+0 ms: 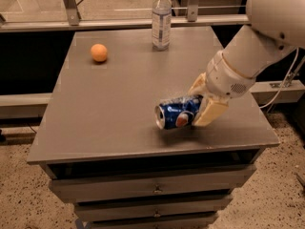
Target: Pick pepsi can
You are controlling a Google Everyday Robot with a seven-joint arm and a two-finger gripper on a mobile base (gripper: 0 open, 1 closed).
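Observation:
The pepsi can (177, 113) is blue with a silver top and a round red-white-blue logo. It lies on its side, top pointing left, at the front right of the grey table (119, 104). My gripper (200, 101) comes in from the right on the white arm and is shut on the can's right end, with one cream finger (196, 86) behind it and one in front. The can looks raised slightly off the tabletop, with a shadow beneath it.
A clear plastic bottle (161, 19) stands at the table's back edge. An orange ball (99, 52) lies at the back left. Drawers (152, 190) sit under the tabletop. A rail runs behind the table, and a cable (286, 80) hangs at right.

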